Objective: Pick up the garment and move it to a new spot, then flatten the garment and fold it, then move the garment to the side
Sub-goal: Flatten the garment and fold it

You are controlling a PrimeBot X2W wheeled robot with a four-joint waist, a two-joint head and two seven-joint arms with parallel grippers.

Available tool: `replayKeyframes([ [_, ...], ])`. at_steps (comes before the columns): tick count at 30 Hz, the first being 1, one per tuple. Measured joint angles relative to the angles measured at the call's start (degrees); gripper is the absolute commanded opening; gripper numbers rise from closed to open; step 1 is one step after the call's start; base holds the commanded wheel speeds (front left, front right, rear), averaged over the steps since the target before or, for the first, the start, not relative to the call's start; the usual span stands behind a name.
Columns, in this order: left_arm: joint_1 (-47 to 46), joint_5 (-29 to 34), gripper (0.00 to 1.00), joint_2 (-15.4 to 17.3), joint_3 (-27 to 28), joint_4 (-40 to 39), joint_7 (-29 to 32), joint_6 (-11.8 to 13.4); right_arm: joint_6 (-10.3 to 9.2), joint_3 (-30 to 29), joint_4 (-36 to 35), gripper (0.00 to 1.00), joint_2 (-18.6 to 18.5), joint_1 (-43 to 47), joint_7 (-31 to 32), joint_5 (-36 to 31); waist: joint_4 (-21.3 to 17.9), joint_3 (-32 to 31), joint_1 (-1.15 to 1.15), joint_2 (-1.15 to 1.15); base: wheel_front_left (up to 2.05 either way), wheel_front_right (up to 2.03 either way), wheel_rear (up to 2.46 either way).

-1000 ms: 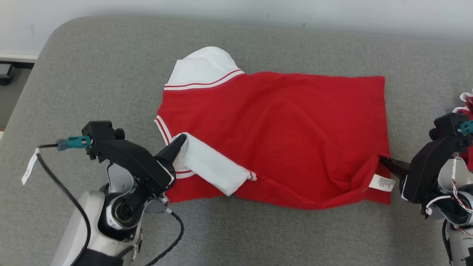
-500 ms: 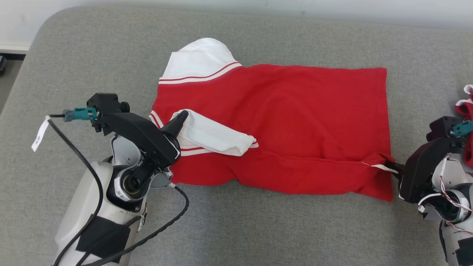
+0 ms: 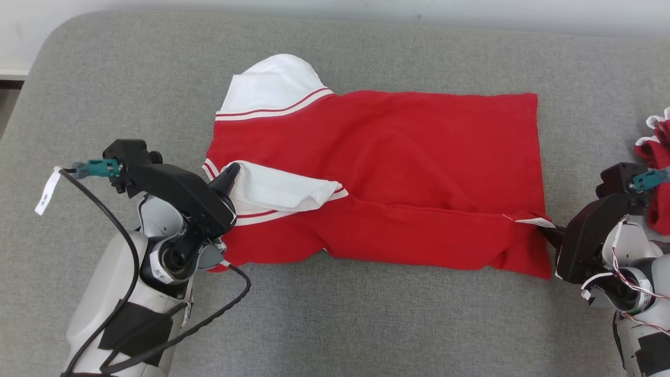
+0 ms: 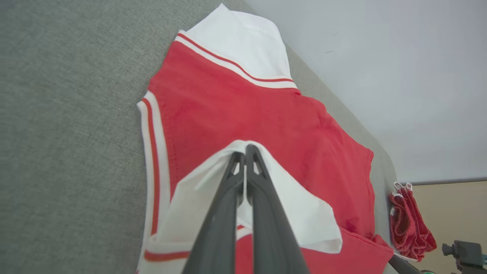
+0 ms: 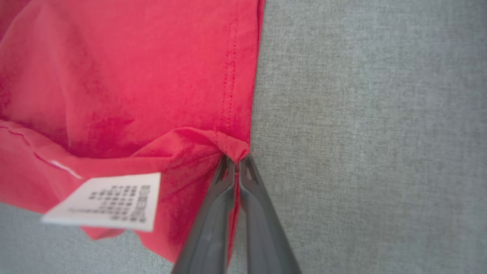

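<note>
The red shirt [image 3: 398, 157] lies lengthwise across the middle of the grey pad [image 3: 366, 324], its collar end toward the left edge and its hem toward the right edge, well clear of the far edge and the pale wall [image 3: 335, 8] behind it. It looks already moved and mostly smoothed, and the first fold seems to be under way: the side nearest the robot is doubled over toward the middle in a long strip, with some wrinkles along the crease. The left gripper [image 3: 232, 170] has its jaws closed on the white sleeve [image 3: 272, 188], which is laid over the red body. The right gripper [image 3: 549, 233] has its jaws pinched shut on the hem corner near the right edge, just beside the white care label [image 3: 534, 222] (its print is too blurred to read). What is left, by my reading, is to lay this strip down flat, let go, fold the far side and then fold across, and finally shift the bundle aside. A second red-and-white cloth [image 3: 657, 178] sits bunched at the right edge, close behind the right arm, so that side is crowded for setting the shirt down. The left arm's loose black cable [image 3: 230, 309] hangs over the near part of the pad and could catch fabric.
</note>
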Motion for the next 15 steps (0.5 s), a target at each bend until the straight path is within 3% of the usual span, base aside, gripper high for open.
replayKeyframes([
  [6, 0.1, 0.6, 0.0, 0.6, -1.0, 1.4, 0.5, -0.3, 0.0, 1.2, 1.0, 0.0, -0.3, -0.3, -1.5, 0.3, 0.3, -0.4, 0.0, 0.0, 0.0, 0.0, 0.0],
  [7, 0.1, 0.9, 0.55, 0.6, -1.1, 1.4, -0.2, -0.3, 0.0, 1.3, 1.0, 0.07, -0.3, -0.4, -2.5, 0.4, 0.4, -0.5, 0.0, 0.0, 0.0, 0.0, 0.0],
  [8, 0.1, 1.1, 1.0, 0.6, -1.1, 1.4, -0.9, -0.3, 0.0, 1.4, 1.0, 1.0, -0.3, -0.7, -3.5, 0.4, 0.4, -0.5, 0.0, 0.0, 0.0, 0.0, 0.0],
  [15, 0.1, 2.3, 1.0, 1.6, -1.7, 1.9, -2.6, -1.3, 0.0, 3.5, 1.7, 1.0, -0.8, -1.6, -7.7, 1.2, 0.7, -1.4, 0.0, 0.0, 0.0, 0.0, 0.0],
])
